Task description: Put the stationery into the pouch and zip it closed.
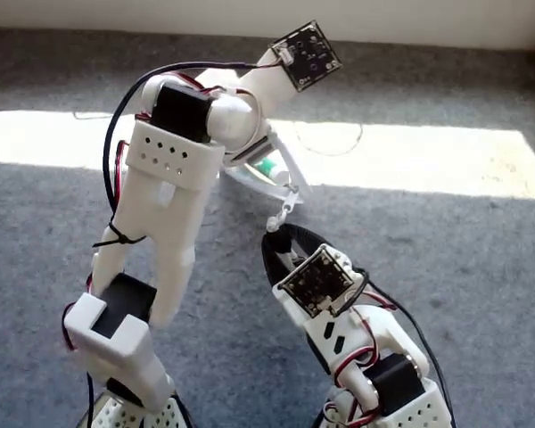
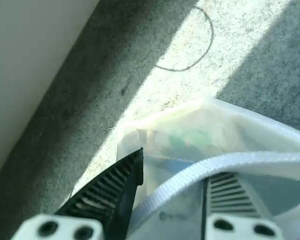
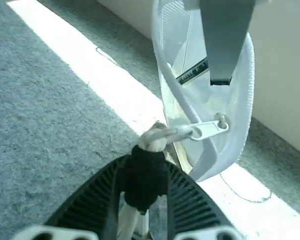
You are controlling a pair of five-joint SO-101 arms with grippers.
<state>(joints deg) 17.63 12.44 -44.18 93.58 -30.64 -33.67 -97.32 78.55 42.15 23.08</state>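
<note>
Carpet [image 1: 481, 294]: grey, short-piled, and it covers the whole work surface. A broad band of sunlight crosses it from left to right on the far side, with shade both nearer and farther.
Wall [image 1: 428, 13]: pale and plain, meeting the carpet along the far edge.
Left arm [image 1: 165, 192]: white, rising from the near left and leaning toward the far centre. Its wrist camera is at the far end.
Right arm [image 1: 374, 357]: white with black motors, at the near right, pointing toward the far centre.
Pouch [image 3: 190, 65]: translucent white, held up off the carpet at the far centre, over the sunlit band. Its white zip tape curves in an open loop around the mouth.
Left gripper [image 2: 182, 165]: clamped on the pouch, one ribbed finger on each side of it.
Right gripper [image 3: 146, 170]: closed tight on the black pull tab [image 3: 145, 182], just near of the pouch.
Zip slider [image 3: 207, 129]: metal, at the pouch's near end and joined to the tab by a white cord loop [image 3: 155, 139].
Stationery [image 2: 190, 137]: a green shape seen through the pouch wall. I cannot tell what kind it is.
Thread [image 2: 210, 35]: a thin dark loop lying on the sunlit carpet, right of the pouch.
</note>
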